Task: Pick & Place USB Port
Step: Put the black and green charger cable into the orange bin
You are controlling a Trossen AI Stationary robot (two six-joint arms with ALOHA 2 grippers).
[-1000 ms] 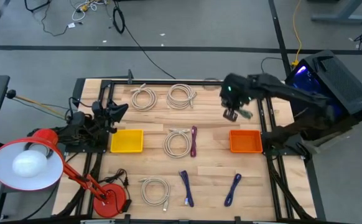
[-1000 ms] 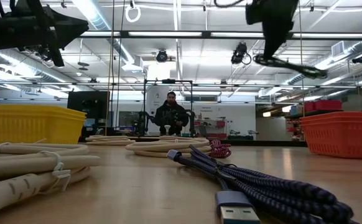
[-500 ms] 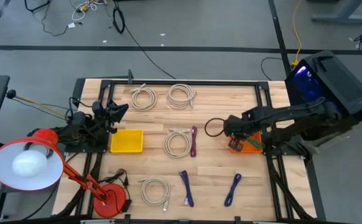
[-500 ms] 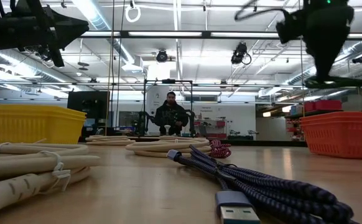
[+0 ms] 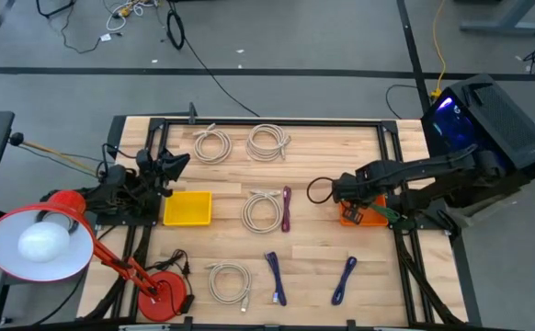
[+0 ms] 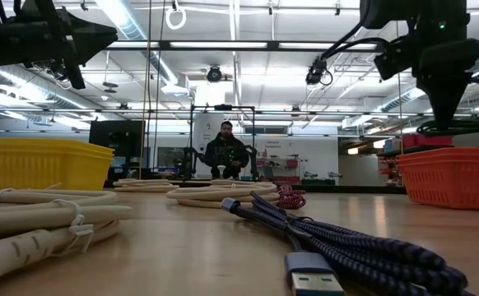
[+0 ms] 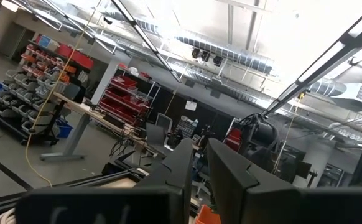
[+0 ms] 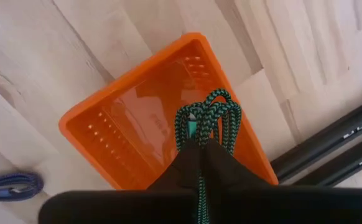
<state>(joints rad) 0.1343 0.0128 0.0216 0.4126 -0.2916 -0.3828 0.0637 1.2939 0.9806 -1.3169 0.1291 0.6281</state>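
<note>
My right gripper [image 5: 352, 203] [image 8: 199, 151] hangs over the orange bin [image 5: 370, 219] [image 8: 131, 127] at the table's right side and is shut on a green-and-black braided USB cable [image 8: 204, 121]. In the low view this gripper [image 6: 447, 97] is above the bin's rim [image 6: 458, 154]. My left gripper [image 5: 174, 163] [image 7: 197, 163] waits slightly open, raised above the table's left edge beside the yellow bin [image 5: 187, 208]. My right gripper pinches the cable's bundled loops [image 8: 201, 138] between its two fingers, from above, pointing down. The bundle hangs below the fingers over the inside of the orange bin. Its lowest loop [image 6: 437, 127] is about level with the rim; I cannot tell whether it touches the bin.
White cable coils lie at the far edge [image 5: 212, 144] [image 5: 267, 142], mid-table [image 5: 264, 210] and near edge [image 5: 229, 281]. A purple cable [image 5: 287, 209] and two blue ones [image 5: 276, 278] [image 5: 345, 279] lie between. A red lamp [image 5: 42, 241] stands at the left near corner.
My right gripper has carried the cable from near the table's far right corner toward the near edge and down, and now stands over the orange bin. The cable has hung from it throughout. In the last half second it has shifted only slightly.
</note>
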